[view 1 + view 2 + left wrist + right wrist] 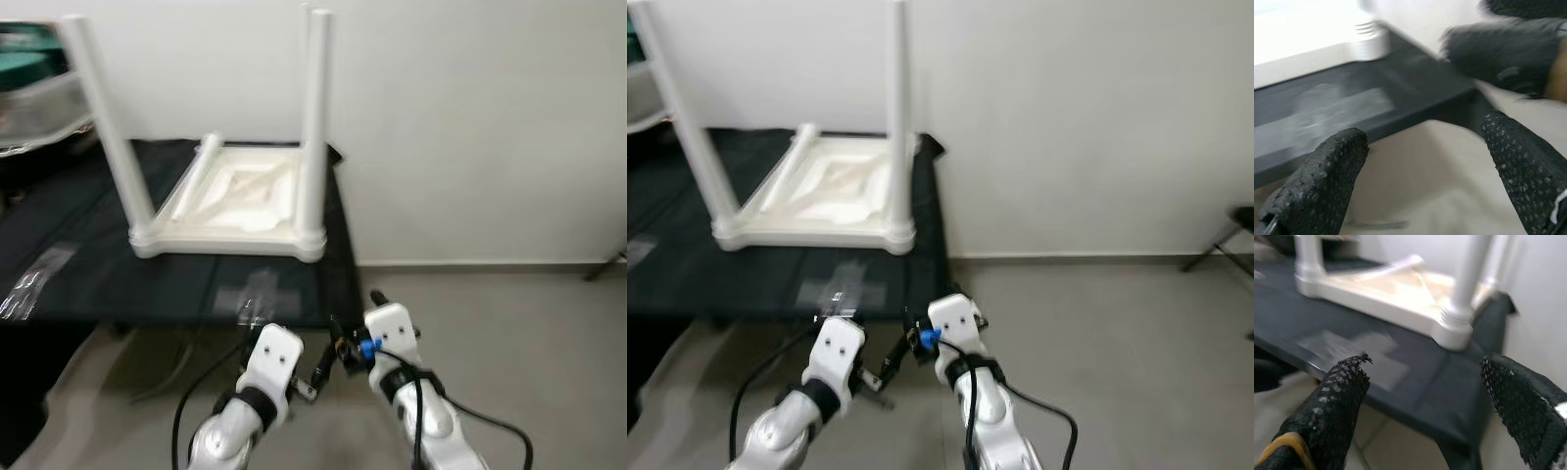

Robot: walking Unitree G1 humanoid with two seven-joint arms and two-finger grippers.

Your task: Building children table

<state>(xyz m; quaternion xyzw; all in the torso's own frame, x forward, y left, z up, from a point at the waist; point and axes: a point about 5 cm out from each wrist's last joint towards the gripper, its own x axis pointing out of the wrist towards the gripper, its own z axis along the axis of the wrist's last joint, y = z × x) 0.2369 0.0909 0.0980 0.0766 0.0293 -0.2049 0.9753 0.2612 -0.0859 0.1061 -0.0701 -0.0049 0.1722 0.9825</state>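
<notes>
Both grippers, left gripper (1425, 181) and right gripper (1425, 406), are hanging empty with fingers apart just off the black bench's (176, 284) front edge. Upturned, the white children's table (235, 201) is sitting toward its right end, seemingly awaiting one leg (193, 174), which is lying loose.

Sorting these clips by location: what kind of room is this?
Probably a plain indoor workroom, not a furnished living space: a bare white wall, a grey floor, and a low black table holding an upturned white children's table.
</notes>
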